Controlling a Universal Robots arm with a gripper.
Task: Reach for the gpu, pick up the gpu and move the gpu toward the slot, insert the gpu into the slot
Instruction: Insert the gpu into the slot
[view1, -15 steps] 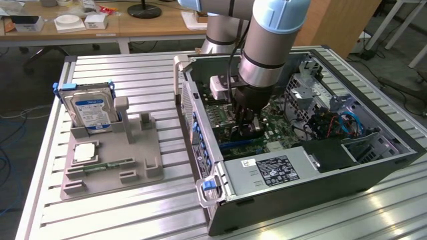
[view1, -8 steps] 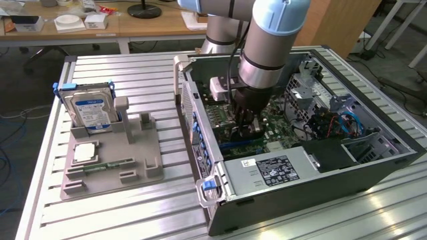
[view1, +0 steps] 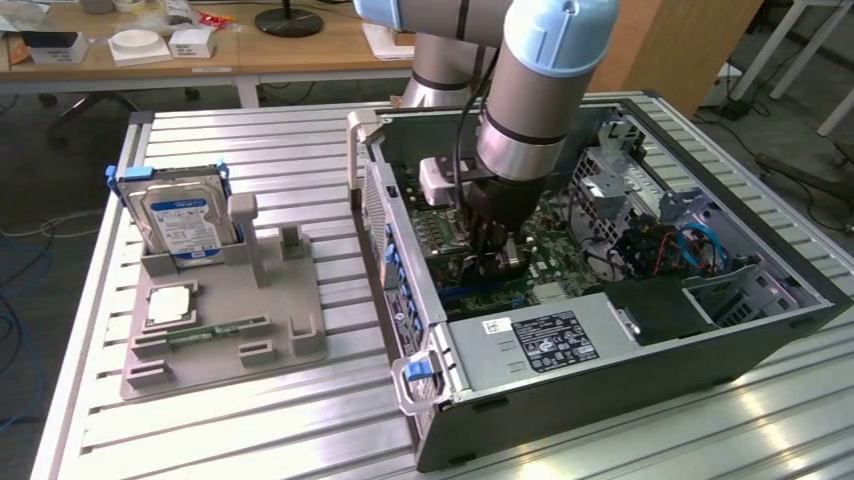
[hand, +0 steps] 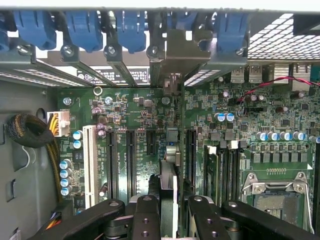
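Inside the open computer case on the counter, we hold the gpu edge-on between the fingers, which are closed on the card from both sides. The gripper stands low over the motherboard. In the wrist view the card runs away from us toward its silver bracket at the rear wall of the case, and it lies along the long dark expansion slot between the neighbouring slots.

To do this step well, we think the card must stay upright and parallel to the slot, with the bracket meeting its opening between the blue clips. We should press straight down and evenly, not tilted, because a skewed edge can jam. We cannot tell if the card edge already touches the slot.
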